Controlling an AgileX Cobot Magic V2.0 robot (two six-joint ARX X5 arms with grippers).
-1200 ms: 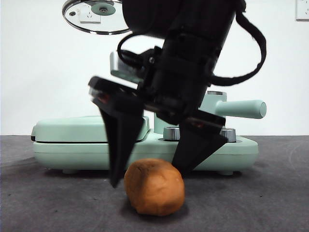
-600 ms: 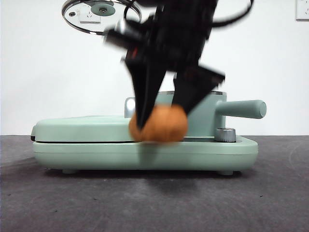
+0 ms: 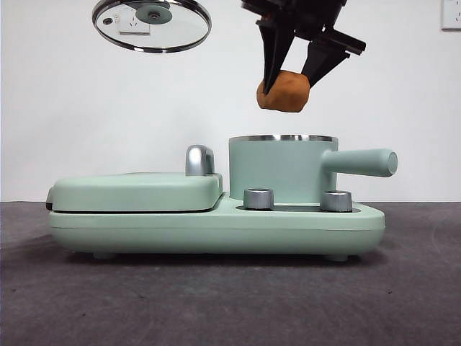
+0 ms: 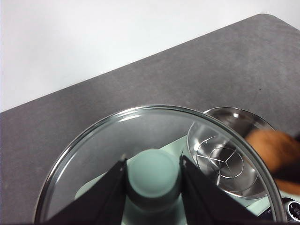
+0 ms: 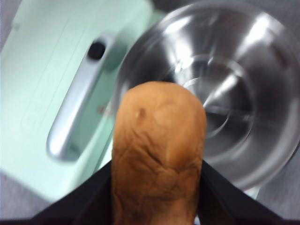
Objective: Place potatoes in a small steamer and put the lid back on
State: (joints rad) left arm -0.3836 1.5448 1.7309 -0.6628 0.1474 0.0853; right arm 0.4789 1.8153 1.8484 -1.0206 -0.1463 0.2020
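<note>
One potato (image 3: 284,91) hangs clamped in the right tool (image 3: 292,81) above the open steamer (image 3: 281,168), its long axis roughly level. The steamer's handle (image 3: 360,162) points toward the table's right edge. The left tool (image 4: 153,180) grips the single lid (image 3: 152,24) by its knob, aloft.

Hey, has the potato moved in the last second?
Yes. The potato has gone up from the table in front of the appliance and now hangs, clamped in the right gripper, above the small steamer, over its open rim.
</note>
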